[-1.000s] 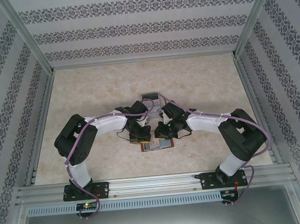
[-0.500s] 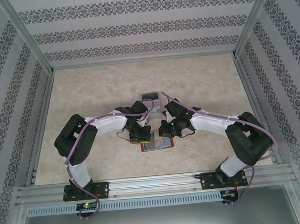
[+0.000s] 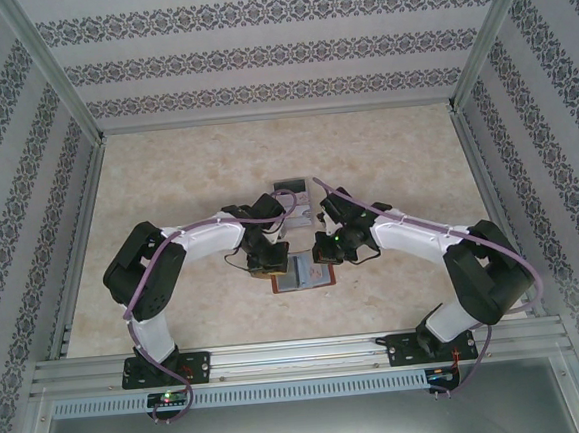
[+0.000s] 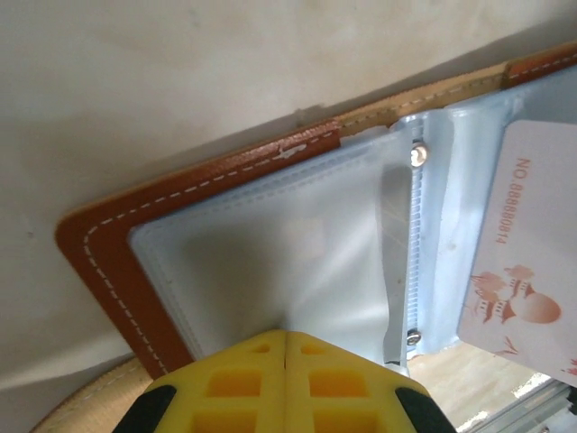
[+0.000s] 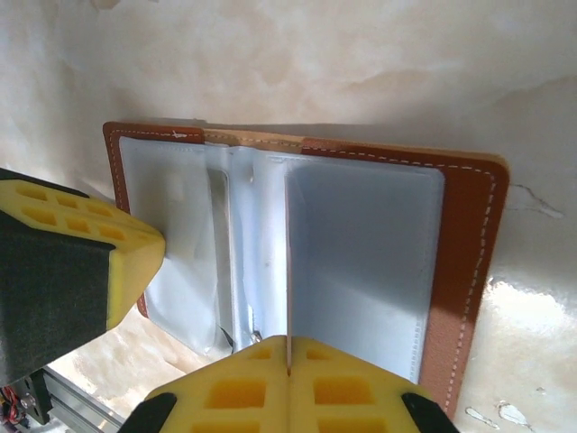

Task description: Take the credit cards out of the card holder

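The card holder (image 3: 305, 276) is a reddish-brown leather wallet lying open on the table, its greyish clear pockets facing up (image 5: 361, 253). My left gripper (image 4: 286, 336) is shut, its yellow tips pressing on the clear pocket of the left leaf (image 4: 261, 262); its finger also shows beside that leaf (image 5: 72, 262). My right gripper (image 5: 288, 341) is shut on a thin pale credit card (image 5: 288, 271) standing on edge over the wallet's spine. The same card's printed face, with a number and a reddish drawing (image 4: 532, 244), shows in the left wrist view. Only the right gripper hovers over the wallet.
A small grey, clear object (image 3: 289, 189) lies just behind the wallet, between the two wrists. The beige table (image 3: 186, 174) is ringed by aluminium rails (image 3: 280, 356) and patterned walls (image 3: 23, 147). Purple cables run along both arms.
My right arm has swung outward to the right, and its gripper has shifted a little right and back over the wallet. The left arm has barely moved.
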### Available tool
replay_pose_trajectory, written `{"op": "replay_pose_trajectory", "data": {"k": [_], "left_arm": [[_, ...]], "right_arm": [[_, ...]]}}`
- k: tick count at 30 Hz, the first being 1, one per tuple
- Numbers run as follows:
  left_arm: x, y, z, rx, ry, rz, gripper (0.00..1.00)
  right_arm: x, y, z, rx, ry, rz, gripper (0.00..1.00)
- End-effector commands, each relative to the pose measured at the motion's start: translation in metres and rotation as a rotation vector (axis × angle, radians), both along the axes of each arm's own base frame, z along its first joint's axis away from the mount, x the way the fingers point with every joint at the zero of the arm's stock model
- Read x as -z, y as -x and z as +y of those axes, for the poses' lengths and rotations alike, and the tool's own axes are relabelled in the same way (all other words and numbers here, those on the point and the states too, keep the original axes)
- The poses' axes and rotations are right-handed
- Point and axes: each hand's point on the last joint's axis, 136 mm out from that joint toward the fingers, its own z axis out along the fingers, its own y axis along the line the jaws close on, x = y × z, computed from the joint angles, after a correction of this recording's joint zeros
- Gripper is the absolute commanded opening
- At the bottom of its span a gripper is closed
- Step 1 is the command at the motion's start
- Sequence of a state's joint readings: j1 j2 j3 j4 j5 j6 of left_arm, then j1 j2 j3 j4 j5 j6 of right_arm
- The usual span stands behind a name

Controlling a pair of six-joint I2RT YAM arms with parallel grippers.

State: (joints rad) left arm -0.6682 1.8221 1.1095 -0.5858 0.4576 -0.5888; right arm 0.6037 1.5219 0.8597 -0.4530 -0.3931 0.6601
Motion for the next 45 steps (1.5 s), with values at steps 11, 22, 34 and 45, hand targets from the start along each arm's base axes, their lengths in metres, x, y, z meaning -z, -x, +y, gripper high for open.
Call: {"op": "replay_pose_trajectory", "data": {"k": [11, 22, 34, 45], "left_arm": [[-0.002, 0.013, 0.018, 0.039, -0.083, 0.008, 0.01], [-0.019, -0.001, 0.013, 0.04, -0.066, -0.059, 0.04], [-0.029, -0.015, 0.036, -0.068, -0.008, -0.106, 0.04], [-0.022, -0.011, 0.048, -0.148, 0.067, -0.066, 0.04]], "right_arm": [[-0.037, -0.012, 0.001, -0.153, -0.005, -0.169, 0.03], [-0.052, -0.023, -0.009, -0.461, 0.137, -0.322, 0.03], [-0.051, -0.039, -0.026, -0.895, 0.33, -0.414, 0.02], [-0.053, -0.066, -0.028, -1.202, 0.392, -0.489, 0.0]]}}
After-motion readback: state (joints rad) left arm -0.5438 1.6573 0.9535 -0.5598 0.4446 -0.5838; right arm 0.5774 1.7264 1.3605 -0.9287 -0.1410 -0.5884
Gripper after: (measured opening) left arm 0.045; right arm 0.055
